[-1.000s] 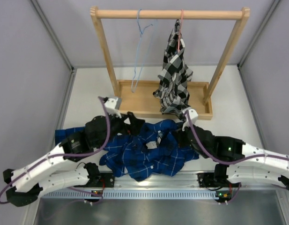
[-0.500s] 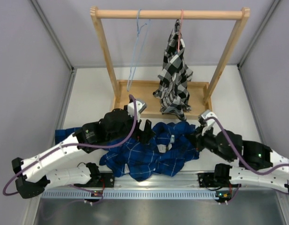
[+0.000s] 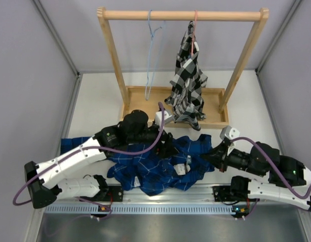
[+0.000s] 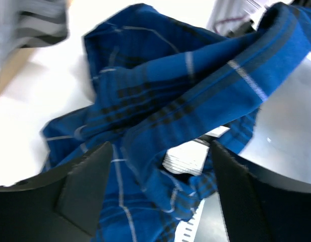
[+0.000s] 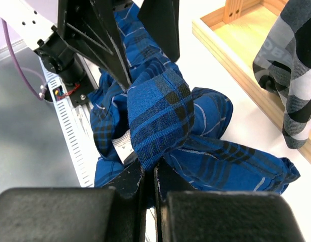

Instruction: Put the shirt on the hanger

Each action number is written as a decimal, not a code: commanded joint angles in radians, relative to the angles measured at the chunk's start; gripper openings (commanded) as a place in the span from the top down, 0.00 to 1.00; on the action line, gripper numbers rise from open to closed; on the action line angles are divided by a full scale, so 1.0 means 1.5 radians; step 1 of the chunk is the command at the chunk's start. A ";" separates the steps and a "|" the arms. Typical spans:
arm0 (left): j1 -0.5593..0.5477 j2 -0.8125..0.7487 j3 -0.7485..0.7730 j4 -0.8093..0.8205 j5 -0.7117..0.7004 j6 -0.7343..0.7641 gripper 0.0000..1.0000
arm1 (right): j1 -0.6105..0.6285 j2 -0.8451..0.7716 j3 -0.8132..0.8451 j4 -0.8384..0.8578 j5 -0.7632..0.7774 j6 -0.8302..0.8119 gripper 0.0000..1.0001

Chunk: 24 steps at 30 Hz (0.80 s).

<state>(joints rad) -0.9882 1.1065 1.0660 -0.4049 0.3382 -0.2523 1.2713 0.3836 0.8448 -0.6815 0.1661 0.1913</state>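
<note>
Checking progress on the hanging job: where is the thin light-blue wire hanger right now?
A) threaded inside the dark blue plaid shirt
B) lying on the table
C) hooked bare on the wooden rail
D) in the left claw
C: the thin light-blue wire hanger hangs bare from the wooden rail, while the dark blue plaid shirt lies crumpled on the white table.

Shirt (image 3: pixel 160 169): dark blue, with thin light-blue and white windowpane lines and darker bands crossing; white label (image 5: pixel 122 146).
Hanger (image 3: pixel 149 55): light-blue wire.
Second shirt (image 3: pixel 188 83): black-and-white check, on a pink hanger (image 3: pixel 195 19).
Rack (image 3: pixel 180 15): pale natural wood, base tray the same.
Table (image 3: pixel 95 111): white.
Left arm (image 3: pixel 69 159) and right arm (image 3: pixel 281 174): white shells, black joints, a purple cable (image 3: pixel 145 146) on each.
Walls (image 3: pixel 29 75): pale grey-lilac.
</note>
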 commanded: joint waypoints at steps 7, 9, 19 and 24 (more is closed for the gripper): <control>0.006 -0.001 -0.064 0.077 0.084 0.010 0.35 | -0.005 -0.014 0.015 0.017 0.015 -0.016 1.00; 0.009 -0.010 -0.088 0.084 0.081 0.008 0.38 | -0.005 -0.017 0.018 0.017 0.018 -0.015 1.00; 0.014 -0.039 -0.110 0.118 0.081 -0.001 0.82 | -0.005 0.000 0.006 0.045 0.064 -0.008 1.00; 0.014 -0.071 -0.081 0.078 -0.041 -0.036 0.82 | -0.004 0.064 0.004 0.058 0.174 0.053 1.00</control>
<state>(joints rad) -0.9703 1.0481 0.8997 -0.3115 0.3977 -0.2676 1.2713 0.4179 0.8448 -0.6643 0.2928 0.2016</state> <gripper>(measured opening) 0.183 0.007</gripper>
